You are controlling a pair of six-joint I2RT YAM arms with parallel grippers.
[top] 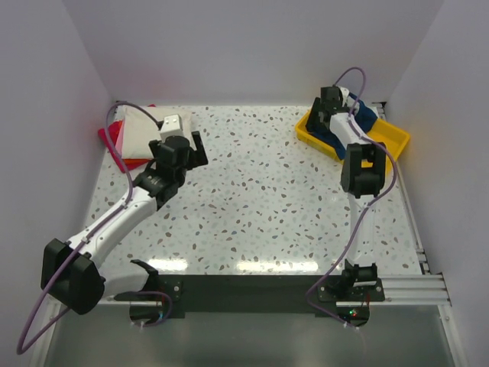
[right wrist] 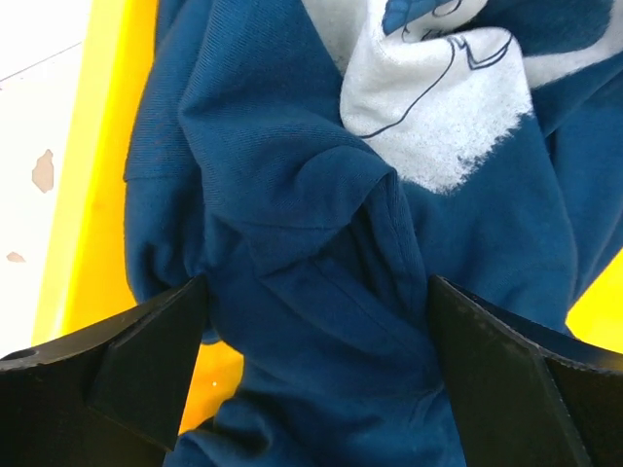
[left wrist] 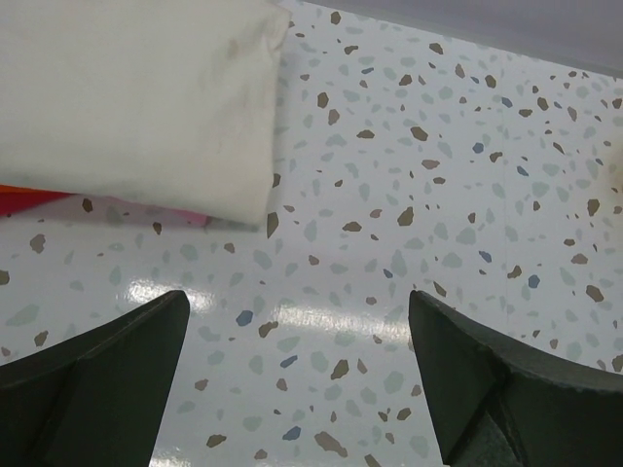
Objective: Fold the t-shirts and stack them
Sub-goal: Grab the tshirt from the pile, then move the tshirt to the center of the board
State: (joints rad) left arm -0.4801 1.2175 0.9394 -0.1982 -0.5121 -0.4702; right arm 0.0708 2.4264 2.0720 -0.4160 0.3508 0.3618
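**Right gripper** (right wrist: 316,336): the jaws stand wide apart and clamp nothing. The two black fingers sit on either side of a raised ridge of the navy blue cotton t-shirt (right wrist: 292,204), close above the cloth. Whether the pads touch it cannot be determined. The shirt lies crumpled and unfolded inside the yellow plastic tray (right wrist: 92,146), at the far right of the table. Its pale chest print (right wrist: 438,107) is creased and partly tucked under a fold.

**Left gripper** (left wrist: 297,360): the jaws are wide apart and empty. The gripper hangs over the bare speckled terrazzo-pattern table (left wrist: 448,185), just beside the near corner of the stack at the far left.

**Stack:** a cream folded t-shirt (left wrist: 127,97) lies on top. Below it, the edges of a pink cloth layer (left wrist: 136,209) and a red folded t-shirt (left wrist: 19,199) show.

**Progress (assessment):**
- Done: three garments appear folded and stacked.
- Left: the navy shirt has every step outstanding. It must be gripped, lifted out of the tray, spread flat on the open middle of the table, folded, and placed on the stack.
- By garment count the task is judged to be well past halfway.

**Markings:**
- The chest print shows dark outline drawing on a pale ground, with no legible lettering.
- No brand name, label or other writing can be read on the shirts, the tray or the arms in any view.
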